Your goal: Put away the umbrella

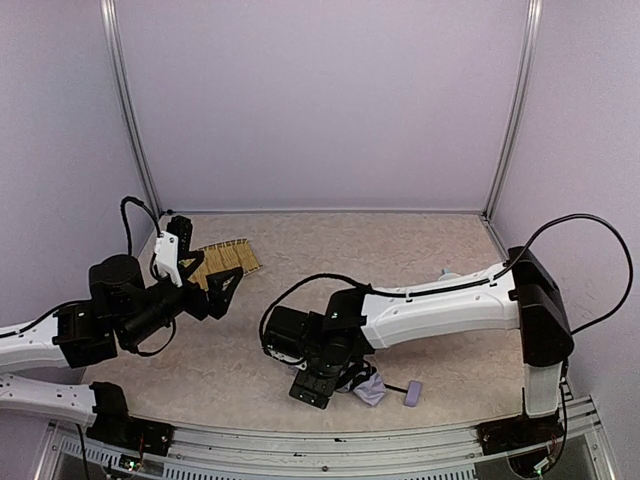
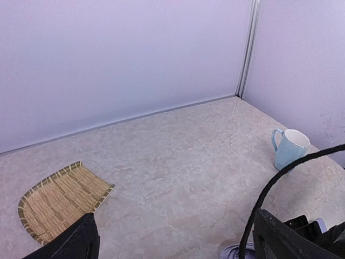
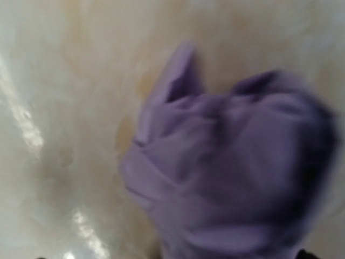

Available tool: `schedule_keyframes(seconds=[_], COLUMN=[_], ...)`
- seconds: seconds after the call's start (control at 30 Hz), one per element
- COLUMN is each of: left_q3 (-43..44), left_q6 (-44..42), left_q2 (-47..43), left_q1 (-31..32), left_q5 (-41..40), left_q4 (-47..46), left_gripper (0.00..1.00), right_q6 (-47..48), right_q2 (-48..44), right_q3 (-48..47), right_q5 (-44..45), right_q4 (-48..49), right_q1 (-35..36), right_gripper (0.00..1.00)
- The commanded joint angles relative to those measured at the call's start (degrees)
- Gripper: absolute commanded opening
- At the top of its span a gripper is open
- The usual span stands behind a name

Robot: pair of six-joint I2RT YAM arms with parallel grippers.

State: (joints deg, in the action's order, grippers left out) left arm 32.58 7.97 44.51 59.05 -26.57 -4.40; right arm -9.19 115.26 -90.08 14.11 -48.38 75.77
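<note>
While the umbrella [image 1: 368, 388] lies bunched on the worktop [image 1: 400, 250] well right of the tray [image 1: 232, 258] and nearer the arm bases, neither arm holds it. The left jaws stand spread just beside the tray's near right corner, pinching nothing. The right jaws hang over the bundle on its tray-ward side. No finger shows in the middle of the right wrist view, only dark slivers at its lower corners, so they appear spread too, with the cloth loose beneath them.

A pinch that takes only one fold would likely lift cloth alone, leaving the handle [image 1: 413, 393] dragging and letting the canopy spill open. That handle points away from the tray and is easy to miss. The cable [image 1: 275, 305] loops toward the tray and could snag if the left arm [image 1: 130, 310] crosses over. The cup [image 2: 290, 148], far right of the tray, sits close behind the right arm [image 1: 440, 305]; a wide swing could tip it. Blur in the right wrist view hides how the folds lie.

No brand, label or writing can be read.
</note>
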Motion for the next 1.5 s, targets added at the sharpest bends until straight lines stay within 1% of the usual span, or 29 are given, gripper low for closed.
schedule_keyframes(seconds=[0.0, 0.1, 0.23, 0.37, 0.4, 0.5, 0.53, 0.7, 0.77, 0.87, 0.93, 1.0, 1.03, 1.1, 1.2, 1.23, 1.3, 1.37, 1.4, 1.47], left_q3=[-1.28, -1.52, -2.33, -2.77, -3.06, -3.52, -3.34, -3.13, -3.07, -2.60, -2.01, -1.40, -1.28, -1.29, -1.30, -1.22, -0.97, -0.75, -0.67, -0.17], left_q6=[4.25, 4.10, 3.45, 2.54, 2.17, 1.33, 1.29, 0.63, 0.36, -0.16, -0.43, -0.64, -0.71, -0.69, -0.01, 0.40, 0.97, 1.17, 1.17, 1.28], left_q2=[0.43, 0.33, -0.73, -1.97, -2.24, -2.37, -2.25, -1.91, -1.72, -1.09, -0.72, -0.61, -0.72, -1.31, -2.56, -3.10, -4.40, -5.58, -5.92, -5.95], left_q1=[-0.91, -0.91, -0.86, -0.88, -0.89, -0.86, -0.86, -0.91, -0.86, -0.86, -0.93, -0.92, -0.90, -0.95, -1.23, -1.41, -1.96, -2.76, -3.24, -4.08], left_q5=[0.50, 0.71, 2.34, 3.25, 3.39, 4.07, 4.29, 4.20, 4.00, 3.36, 2.81, 2.18, 1.69, -0.11, -3.98, -5.49, -7.57, -8.39, -8.41, -8.39], left_q4=[2.79, 2.87, 1.90, 1.18, 0.68, -0.60, -0.49, 0.00, 0.01, 0.37, 0.89, 1.67, 1.86, 2.07, 2.53, 2.74, 3.22, 3.35, 3.27, 3.45], left_gripper=[0.96, 0.96, 0.96, 0.96, 0.96, 0.96, 0.96, 0.96, 0.97, 0.97, 0.97, 0.97, 0.97, 0.97, 0.97, 0.97, 0.97, 0.97, 0.97, 0.97], right_q6=[-4.21, -4.86, -4.87, -5.05, -4.66, -2.67, -2.14, -0.91, -0.11, 1.83, 3.31, 5.32, 6.53, 9.23, 13.98, 15.64, 18.24, 21.41, 23.67, 26.08], right_q2=[5.56, 9.69, 11.56, 12.26, 12.45, 13.20, 13.42, 13.31, 12.20, 9.63, 7.32, 4.02, 2.07, -2.39, -10.04, -12.14, -15.16, -16.61, -16.45, -13.97], right_q3=[-4.47, -5.96, -5.80, -5.55, -5.65, -6.44, -6.87, -9.02, -9.77, -11.32, -12.42, -13.14, -12.87, -11.10, -3.38, -1.93, -2.10, -5.80, -9.47, -20.95], right_q5=[5.04, 5.88, 5.41, 9.22, 9.70, 9.96, 10.07, 11.96, 11.76, 9.78, 8.13, 5.25, 3.10, -2.09, -12.35, -16.83, -22.52, -25.01, -25.78, -29.08], right_q4=[-8.99, -13.20, -13.62, -14.51, -14.30, -12.86, -12.53, -12.79, -12.31, -10.67, -8.81, -6.26, -3.87, 4.59, 21.22, 26.82, 36.73, 46.40, 50.52, 55.51], right_q1=[0.52, 0.32, -0.56, -1.57, -2.05, -2.83, -2.86, -2.86, -2.87, -2.90, -3.02, -3.83, -4.57, -6.78, -12.37, -14.32, -17.54, -18.83, -18.96, -18.96], right_gripper=[0.99, 0.95, 0.82, 0.81, 0.79, 0.54, 0.48, 0.35, 0.28, 0.18, 0.14, 0.04, 0.00, 0.00, 0.00, 0.00, 0.00, 0.00, 0.00, 0.00])
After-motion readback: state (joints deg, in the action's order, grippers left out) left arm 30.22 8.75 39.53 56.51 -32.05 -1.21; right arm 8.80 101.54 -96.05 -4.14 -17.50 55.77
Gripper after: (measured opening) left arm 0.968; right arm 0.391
